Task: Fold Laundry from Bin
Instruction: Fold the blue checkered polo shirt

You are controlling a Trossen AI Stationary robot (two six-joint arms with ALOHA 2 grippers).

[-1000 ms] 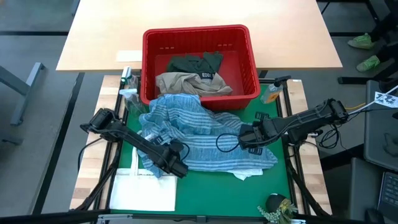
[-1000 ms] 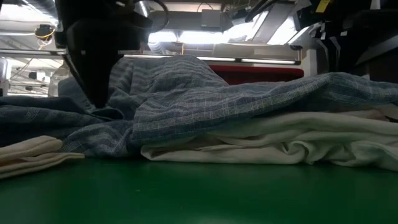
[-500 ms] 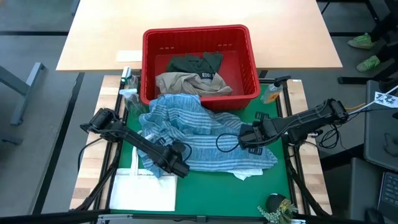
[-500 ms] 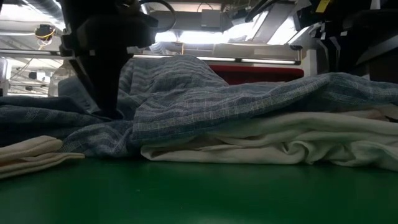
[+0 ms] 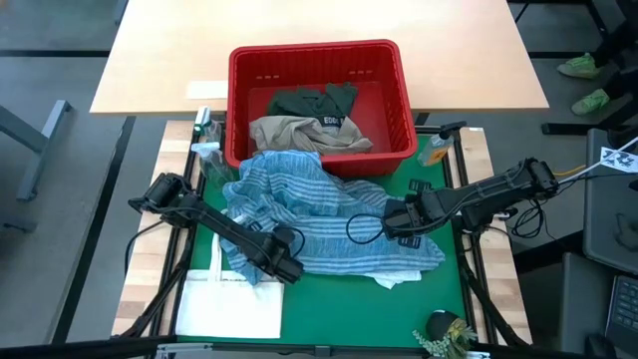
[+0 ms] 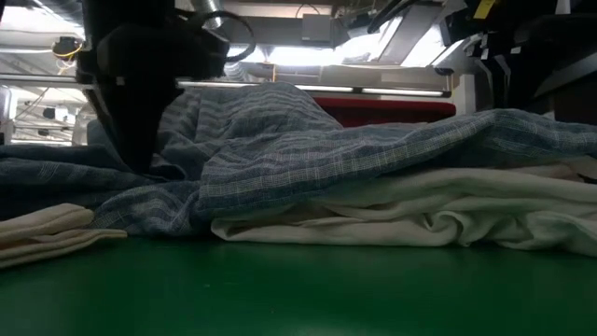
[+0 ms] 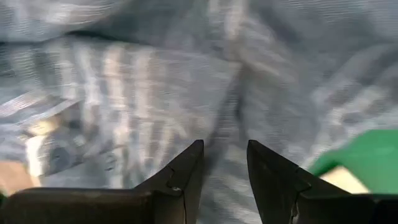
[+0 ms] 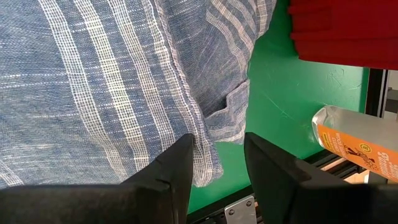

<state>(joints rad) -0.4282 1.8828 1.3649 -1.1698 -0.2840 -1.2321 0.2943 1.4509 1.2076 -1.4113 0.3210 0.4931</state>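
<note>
A blue-and-white striped garment [image 5: 309,209] lies spread on the green mat, its far part draped against the near wall of the red bin [image 5: 314,50]. A white garment [image 6: 420,210] lies under it and shows at the near right. In the bin lie a dark green piece [image 5: 314,100] and a beige piece [image 5: 299,135]. My left gripper [image 7: 224,144] points down, open, at the striped garment's near left part [image 5: 289,269]. My right gripper [image 8: 217,137] is open above the garment's right edge [image 5: 387,221]. That hem lies below its fingers. My left gripper comes at the striped garment from above. In the low view its fingers [image 6: 140,159] reach down behind a fold of the cloth, which hides the tips. I cannot tell whether they touch the cloth. No cloth is pinched between them.
A flat white tote bag [image 5: 229,304] lies at the near left of the mat. An orange-labelled bottle [image 8: 348,140] lies by the bin's right near corner. A small object [image 5: 444,329] sits at the near right. Bare green mat [image 6: 280,289] lies toward the near edge.
My left gripper has swayed a little sideways over the striped garment and come back, turning slightly at the wrist, with its fingers still apart. The garment lies as before.
</note>
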